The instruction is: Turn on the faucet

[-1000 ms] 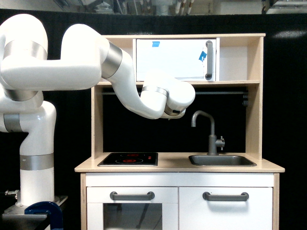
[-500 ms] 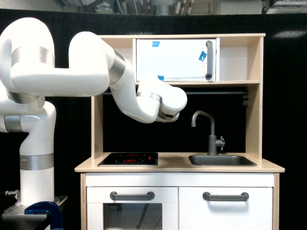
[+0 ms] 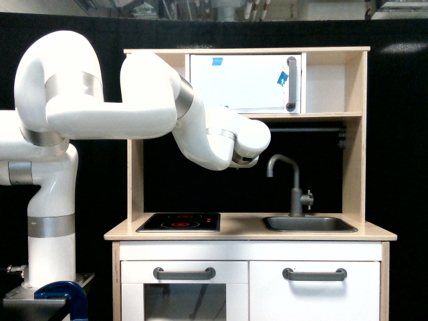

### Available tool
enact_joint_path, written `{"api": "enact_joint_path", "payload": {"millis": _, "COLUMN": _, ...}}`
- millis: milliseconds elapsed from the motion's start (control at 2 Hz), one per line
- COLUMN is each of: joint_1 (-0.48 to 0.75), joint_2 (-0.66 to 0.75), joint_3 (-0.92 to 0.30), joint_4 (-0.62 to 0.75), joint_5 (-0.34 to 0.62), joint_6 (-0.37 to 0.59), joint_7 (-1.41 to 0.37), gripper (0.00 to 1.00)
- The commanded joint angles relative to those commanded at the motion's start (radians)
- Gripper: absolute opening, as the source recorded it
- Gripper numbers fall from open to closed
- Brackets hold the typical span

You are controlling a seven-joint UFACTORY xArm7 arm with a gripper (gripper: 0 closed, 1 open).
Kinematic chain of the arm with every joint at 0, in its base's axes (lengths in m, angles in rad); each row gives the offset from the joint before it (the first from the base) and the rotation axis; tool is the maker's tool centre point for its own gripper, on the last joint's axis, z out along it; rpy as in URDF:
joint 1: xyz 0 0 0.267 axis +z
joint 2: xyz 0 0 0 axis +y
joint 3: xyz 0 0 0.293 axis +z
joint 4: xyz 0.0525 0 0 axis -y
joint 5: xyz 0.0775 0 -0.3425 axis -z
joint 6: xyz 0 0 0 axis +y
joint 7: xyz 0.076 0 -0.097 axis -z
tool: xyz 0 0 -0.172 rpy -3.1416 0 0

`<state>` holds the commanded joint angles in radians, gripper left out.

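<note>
From the left, we see our white arm (image 3: 100, 110) reaching over the stovetop (image 3: 179, 222). Its gripper is hidden behind the wrist, so we cannot tell its opening. Right of it, apart, the faucet (image 3: 292, 187) stands behind the sink (image 3: 309, 224) on the surface (image 3: 247, 233).

Arm (image 3: 100, 114): white with silver-grey joint bands. Faucet (image 3: 294, 187): dark grey. Sink (image 3: 309, 224): grey. Worktop (image 3: 247, 233): pale wood. Hob (image 3: 179, 222): black with red rings. Cabinet door (image 3: 244, 83): white, blue tape pieces. Drawer handles (image 3: 184, 273): grey. Backdrop (image 3: 401, 134): black.
</note>
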<state>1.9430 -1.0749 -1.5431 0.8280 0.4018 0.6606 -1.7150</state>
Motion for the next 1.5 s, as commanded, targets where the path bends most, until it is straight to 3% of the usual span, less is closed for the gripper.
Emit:
{"api": "enact_joint_path", "payload": {"millis": 500, "joint_1": 0.135, "joint_2": -0.042, "joint_3": -0.043, "joint_4": 0.059, "joint_5": -0.042, "joint_6": -0.072, "joint_7": 0.028, "gripper": 1.00}}
{"api": "enact_joint_path", "payload": {"millis": 1500, "joint_1": 0.326, "joint_2": -0.109, "joint_3": -0.108, "joint_4": 0.215, "joint_5": -0.138, "joint_6": -0.106, "joint_7": 0.094, "gripper": 1.00}}
